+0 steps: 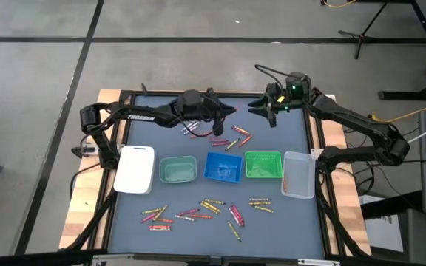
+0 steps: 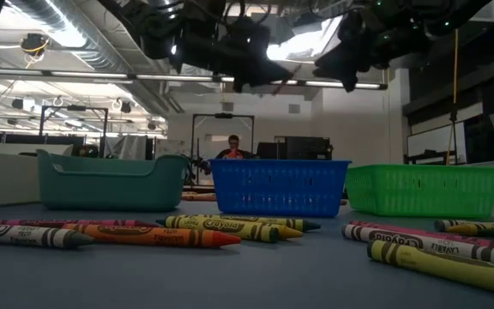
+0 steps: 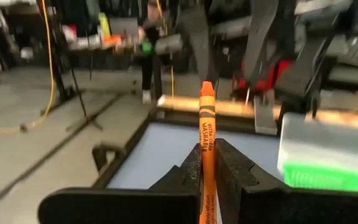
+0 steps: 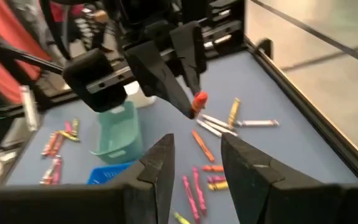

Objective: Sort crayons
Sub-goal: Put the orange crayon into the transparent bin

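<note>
Above the far half of the blue worktop (image 1: 124,229), the left gripper (image 3: 209,163) is closed tight on an orange crayon (image 3: 207,140), the stick pinched between the two dark fingers and jutting well past their tips. The right wrist view catches the same grip from the opposite side, the crayon's tip showing at the end of the left arm's fingers, raised off the surface above a small scatter of loose sticks.

The right gripper (image 4: 196,163) hangs near the far right of the worktop with its fingers spread apart and nothing between them, pointing toward the left arm.

A row of five trays crosses the middle of the worktop: a white tray (image 1: 135,169), a teal tray (image 1: 177,169), a blue tray (image 1: 223,166), a green tray (image 1: 262,163) and a clear tray (image 1: 299,174) (which seems to hold a few reddish sticks, though the overhead view is too small to be sure).

The remaining crayons (image 1: 205,209) lie in two loose groups, one on the near side of the trays and a smaller one (image 1: 228,136) on the far side, below the grippers. In the low view a person (image 2: 233,148) appears in the room beyond the trays.
</note>
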`<state>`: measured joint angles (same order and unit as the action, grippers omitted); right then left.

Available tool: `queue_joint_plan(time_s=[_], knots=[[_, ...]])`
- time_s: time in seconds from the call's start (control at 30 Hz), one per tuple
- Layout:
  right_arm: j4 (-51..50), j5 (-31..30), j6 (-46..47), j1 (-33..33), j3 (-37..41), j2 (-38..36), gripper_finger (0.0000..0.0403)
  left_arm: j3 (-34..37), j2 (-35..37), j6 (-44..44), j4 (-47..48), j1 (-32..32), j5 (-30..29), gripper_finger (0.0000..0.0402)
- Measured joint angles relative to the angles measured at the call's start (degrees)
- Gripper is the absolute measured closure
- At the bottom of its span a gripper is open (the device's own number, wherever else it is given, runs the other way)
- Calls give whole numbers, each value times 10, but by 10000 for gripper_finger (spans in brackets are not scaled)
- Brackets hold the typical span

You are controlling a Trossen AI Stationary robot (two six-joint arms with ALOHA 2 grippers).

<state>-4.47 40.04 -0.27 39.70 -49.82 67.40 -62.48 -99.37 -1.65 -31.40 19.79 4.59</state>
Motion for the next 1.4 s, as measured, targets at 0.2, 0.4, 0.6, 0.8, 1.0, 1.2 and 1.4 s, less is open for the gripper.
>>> queue_joint_plan(time_s=[0.2,0.4,0.6,0.8,1.0,1.2,1.4], knots=[[69,11,-2,-31,0,22,272,0,0,0,-54,-10,0,392],[135,-55,-2,-84,0,34,272,0,2,0,-57,-18,-13,392],[141,-121,-3,-106,0,34,272,0,2,0,-55,-21,-15,392],[126,-121,-2,-105,0,34,272,0,2,0,-52,-21,-12,392],[85,-122,-3,-105,-1,33,272,0,0,0,-46,-22,-8,392],[46,-136,-3,-105,1,35,272,-1,1,0,-60,-23,-3,392],[14,-175,-19,-105,0,35,272,-1,1,0,-59,-29,-6,392]])
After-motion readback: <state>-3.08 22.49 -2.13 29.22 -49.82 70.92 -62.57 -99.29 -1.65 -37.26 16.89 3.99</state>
